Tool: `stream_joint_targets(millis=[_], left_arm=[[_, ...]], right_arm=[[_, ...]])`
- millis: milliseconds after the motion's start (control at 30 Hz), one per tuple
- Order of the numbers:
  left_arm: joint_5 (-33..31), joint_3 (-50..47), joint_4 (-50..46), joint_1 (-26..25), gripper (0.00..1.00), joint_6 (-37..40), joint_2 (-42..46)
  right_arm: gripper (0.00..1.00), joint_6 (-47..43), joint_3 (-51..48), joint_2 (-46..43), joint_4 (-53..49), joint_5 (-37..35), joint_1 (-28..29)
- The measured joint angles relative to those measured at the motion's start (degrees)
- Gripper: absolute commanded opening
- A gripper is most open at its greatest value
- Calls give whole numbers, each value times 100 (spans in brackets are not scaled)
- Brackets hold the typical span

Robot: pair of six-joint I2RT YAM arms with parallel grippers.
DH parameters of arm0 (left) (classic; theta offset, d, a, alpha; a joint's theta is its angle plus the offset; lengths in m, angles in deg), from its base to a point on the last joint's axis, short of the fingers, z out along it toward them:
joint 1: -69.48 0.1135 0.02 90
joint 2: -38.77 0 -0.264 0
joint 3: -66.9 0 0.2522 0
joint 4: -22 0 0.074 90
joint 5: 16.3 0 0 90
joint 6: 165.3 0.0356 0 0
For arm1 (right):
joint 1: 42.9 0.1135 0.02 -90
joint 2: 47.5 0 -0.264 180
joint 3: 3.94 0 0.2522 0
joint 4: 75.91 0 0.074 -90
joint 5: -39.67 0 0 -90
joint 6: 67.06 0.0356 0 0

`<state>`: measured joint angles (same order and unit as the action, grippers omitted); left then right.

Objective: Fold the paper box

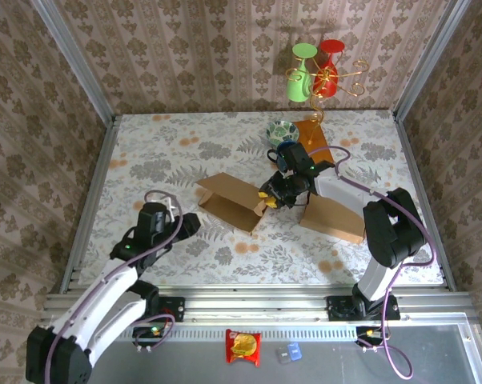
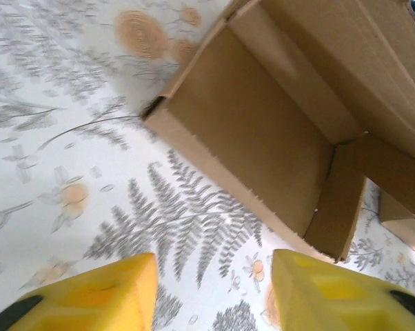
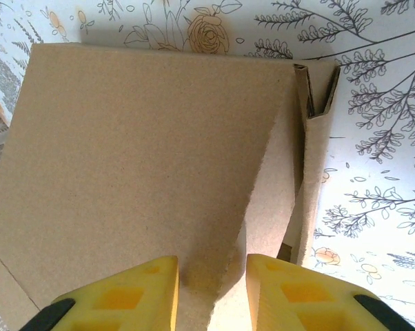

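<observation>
1. Looks partway through the fold: finds the paper box (image 1: 229, 200) standing open in the middle of the bench (image 1: 145, 152), flaps splayed, with some walls already up.
2. Counts as done, from the left wrist view, one tray-like section with a floor, a long side wall and a short end wall standing upright.
3. Leaves, on that judgement, the loose flaps to raise and tuck; takes the brown box (image 1: 333, 218) on the right side for a separate piece.
4. Places the right fingers (image 1: 271, 196) over the cardboard at the paper box's right end; shows, from the right wrist, a flap edge lying in the gap between them, yet cannot tell whether pinched or merely straddled.
5. Finds the left fingers (image 1: 191, 222) spread apart and empty, hovering above the bench just beside the box's near-left corner, not touching it.
6. Tallies two arms and two pairs of fingers.
7. Tallies one paper box and one separate brown box.
8. Tallies, at the far side, one patterned bowl (image 1: 283, 130), one orange board (image 1: 315, 136) and one wire rack (image 1: 337, 80) carrying one green glass (image 1: 303, 76) and one red glass (image 1: 327, 68).
9. Tallies, on the ledge below the bench, one red packet (image 1: 243, 346) and one small blue item (image 1: 291, 352).
</observation>
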<state>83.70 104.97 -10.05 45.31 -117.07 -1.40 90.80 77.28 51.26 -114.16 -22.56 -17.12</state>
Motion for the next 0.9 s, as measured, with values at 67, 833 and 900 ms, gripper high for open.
stream_joint_targets(millis=[67,833,900], left_arm=[[-219,520,-636,116,54,68,63],[1283,5462,-1513,1027,60,2671,-5956],[1373,5445,-1537,942,58,2828,-6081]], right_arm=[[33,-61,11,0,-46,-37,0],[34,-527,11,173,-162,-210,0],[34,-542,11,205,-162,-212,0]])
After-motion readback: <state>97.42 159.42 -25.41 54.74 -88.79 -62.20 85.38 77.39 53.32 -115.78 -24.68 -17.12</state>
